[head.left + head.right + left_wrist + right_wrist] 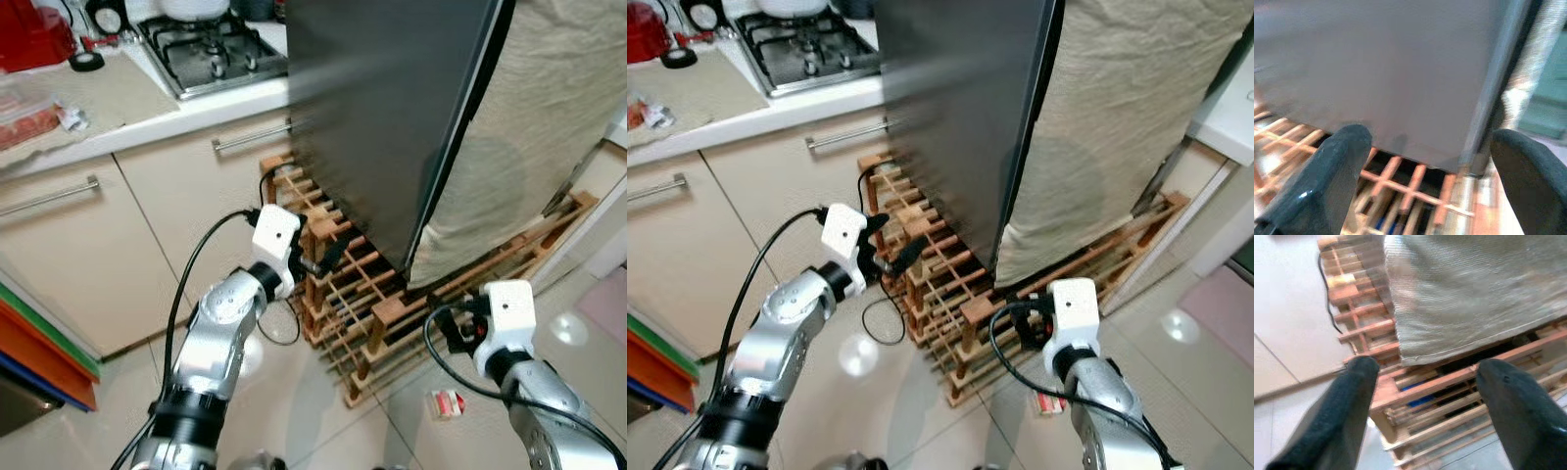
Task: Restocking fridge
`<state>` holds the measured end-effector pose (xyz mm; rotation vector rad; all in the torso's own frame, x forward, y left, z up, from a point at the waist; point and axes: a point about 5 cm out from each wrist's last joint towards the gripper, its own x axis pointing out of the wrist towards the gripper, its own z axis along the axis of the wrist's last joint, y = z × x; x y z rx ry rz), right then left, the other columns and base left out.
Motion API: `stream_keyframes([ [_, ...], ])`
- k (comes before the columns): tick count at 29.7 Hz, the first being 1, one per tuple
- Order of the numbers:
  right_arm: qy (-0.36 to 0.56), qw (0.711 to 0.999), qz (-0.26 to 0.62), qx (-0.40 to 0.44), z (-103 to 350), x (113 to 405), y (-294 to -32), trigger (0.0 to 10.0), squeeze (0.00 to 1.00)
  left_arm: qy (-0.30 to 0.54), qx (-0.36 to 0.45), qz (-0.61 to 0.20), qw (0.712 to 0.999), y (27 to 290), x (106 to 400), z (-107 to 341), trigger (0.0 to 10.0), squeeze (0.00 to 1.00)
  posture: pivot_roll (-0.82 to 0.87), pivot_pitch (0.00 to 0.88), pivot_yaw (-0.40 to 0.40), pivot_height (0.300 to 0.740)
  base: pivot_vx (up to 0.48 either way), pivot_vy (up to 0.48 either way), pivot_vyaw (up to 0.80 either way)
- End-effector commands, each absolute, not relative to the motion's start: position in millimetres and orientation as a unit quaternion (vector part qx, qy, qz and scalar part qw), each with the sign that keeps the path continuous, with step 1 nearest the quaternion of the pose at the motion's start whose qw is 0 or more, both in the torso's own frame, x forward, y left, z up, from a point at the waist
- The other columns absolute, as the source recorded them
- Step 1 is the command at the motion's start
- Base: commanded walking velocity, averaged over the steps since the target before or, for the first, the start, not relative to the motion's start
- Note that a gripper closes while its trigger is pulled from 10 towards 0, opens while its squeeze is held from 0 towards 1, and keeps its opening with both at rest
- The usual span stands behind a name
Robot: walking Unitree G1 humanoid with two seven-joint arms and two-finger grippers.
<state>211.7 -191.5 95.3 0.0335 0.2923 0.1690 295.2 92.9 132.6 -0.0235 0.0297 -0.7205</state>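
both grippers, left gripper (328, 257) and right gripper (1425, 396), are held open and empty; the fridge door (392, 117) could be struck, or the wooden rack (343, 294) snagged.

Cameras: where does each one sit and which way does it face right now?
Eye views: on the head, looking down at the grey door, wooden rack and counter; both arms show.
Left wrist view: along the left gripper, open, at the door's lower edge.
Right wrist view: along the right gripper, open, at the cloth over the rack.
All share the rack.
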Motion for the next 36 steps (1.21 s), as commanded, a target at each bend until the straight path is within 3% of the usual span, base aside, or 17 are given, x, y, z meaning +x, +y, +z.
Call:
stream_keyframes([
  [1,0.11,0.987,0.108,0.041,115.3,207.5,-195.6,10.0,0.0,0.002,-0.022,-0.378,0.926,96.1,291.3,146.9,10.0,0.0,-0.04,0.023,0.012,0.74,0.0,0.0,0.0],
  [7,0.111,0.981,0.148,0.056,119.8,203.3,-194.4,10.0,0.0,-0.011,-0.028,-0.391,0.92,92.0,295.5,160.3,10.0,0.0,-0.04,0.022,0.004,0.74,0.0,0.0,0.0],
  [13,0.13,0.981,0.137,0.049,115.6,196.9,-199.1,10.0,0.0,-0.029,-0.044,-0.428,0.902,64.2,302.1,179.5,10.0,0.0,-0.06,0.028,0.013,0.74,0.0,0.0,0.0],
  [19,0.141,0.982,0.12,0.043,113.0,192.5,-207.0,10.0,0.0,-0.036,-0.071,-0.488,0.869,18.4,310.5,197.4,10.0,0.0,-0.08,0.045,0.022,0.74,0.0,0.0,0.0],
  [30,0.151,0.983,0.098,0.045,108.6,187.6,-214.9,10.0,0.0,-0.053,-0.096,-0.519,0.848,-13.5,313.6,219.9,10.0,0.0,-0.1,0.065,0.035,0.74,0.0,0.0,0.0],
  [36,0.142,0.985,0.077,0.062,108.9,191.4,-219.1,10.0,0.0,-0.044,-0.072,-0.523,0.848,-24.3,311.5,212.3,10.0,0.0,-0.09,0.073,0.039,0.74,0.0,0.0,0.0],
])
